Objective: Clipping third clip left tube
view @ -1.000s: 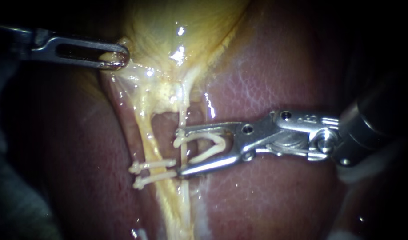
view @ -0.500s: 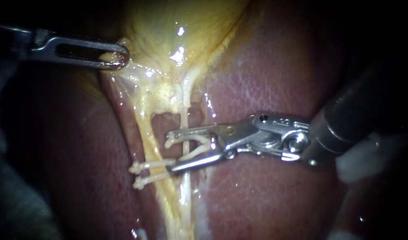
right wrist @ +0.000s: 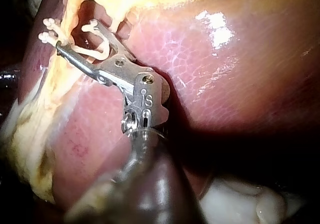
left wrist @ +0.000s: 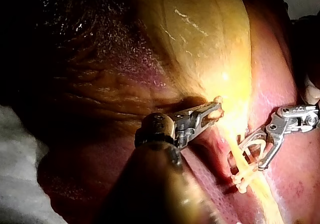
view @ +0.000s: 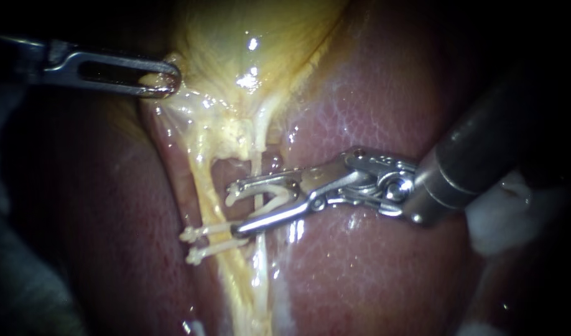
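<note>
Endoscope view: left instrument (view: 156,79) has its pincer clenched on the lower edge of the gallbladder (view: 236,37), drawing it taut; the left wrist view shows a nub of yellow tissue between the two jaws. The right instrument (view: 234,208) carries an unclosed white clip (view: 279,198) in its pincer, with both jaws bearing on the clip's legs and standing wide apart. The left tube (view: 203,186) lies just ahead of that pincer's tips, barely inside its mouth if at all. The two clips (view: 214,231) sit on it beside and below the lower jaw, the nearer one touching it or almost so. A thinner tube (view: 256,165) passes behind the pincer and the clip. Risks, as judged: closing here would catch the thinner tube rather than the left tube, since the tips are not around the latter. The lower jaw may snag the nearer seated clip. Pushing deeper could scrape the liver (view: 372,93) under the pincer. No container in view.
</note>
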You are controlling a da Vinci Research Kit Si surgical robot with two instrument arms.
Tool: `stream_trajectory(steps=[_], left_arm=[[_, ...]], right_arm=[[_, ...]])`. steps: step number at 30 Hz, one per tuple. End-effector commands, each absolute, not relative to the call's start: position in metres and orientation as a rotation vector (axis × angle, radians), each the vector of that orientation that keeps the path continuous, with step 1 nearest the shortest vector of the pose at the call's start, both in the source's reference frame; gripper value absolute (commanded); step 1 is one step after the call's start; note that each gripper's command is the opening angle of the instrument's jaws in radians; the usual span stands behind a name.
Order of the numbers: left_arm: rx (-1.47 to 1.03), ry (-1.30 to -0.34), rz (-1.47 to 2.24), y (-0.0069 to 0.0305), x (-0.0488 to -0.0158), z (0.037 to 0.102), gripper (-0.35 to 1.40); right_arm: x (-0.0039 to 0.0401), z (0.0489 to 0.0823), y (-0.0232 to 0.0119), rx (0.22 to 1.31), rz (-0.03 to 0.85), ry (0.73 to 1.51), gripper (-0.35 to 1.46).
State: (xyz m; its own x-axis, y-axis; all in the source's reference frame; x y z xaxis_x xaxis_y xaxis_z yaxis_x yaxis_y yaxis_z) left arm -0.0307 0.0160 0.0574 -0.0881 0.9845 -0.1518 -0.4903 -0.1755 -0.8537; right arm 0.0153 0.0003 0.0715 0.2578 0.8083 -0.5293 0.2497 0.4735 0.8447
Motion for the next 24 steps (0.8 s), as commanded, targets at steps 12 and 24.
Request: stream_trajectory(steps=[12,24], left_arm=[[-0.906,-0.76,1.567,0.016,-0.0306,0.0573,-0.35],[-0.906,-0.76,1.567,0.0161,-0.0307,0.0574,-0.35]], right_arm=[[0.018,0.0705,0.0001,1.131,0.51,1.358,0.5],[0.0197,0.0679,0.0011,1.218,0.506,1.43,0.49]])
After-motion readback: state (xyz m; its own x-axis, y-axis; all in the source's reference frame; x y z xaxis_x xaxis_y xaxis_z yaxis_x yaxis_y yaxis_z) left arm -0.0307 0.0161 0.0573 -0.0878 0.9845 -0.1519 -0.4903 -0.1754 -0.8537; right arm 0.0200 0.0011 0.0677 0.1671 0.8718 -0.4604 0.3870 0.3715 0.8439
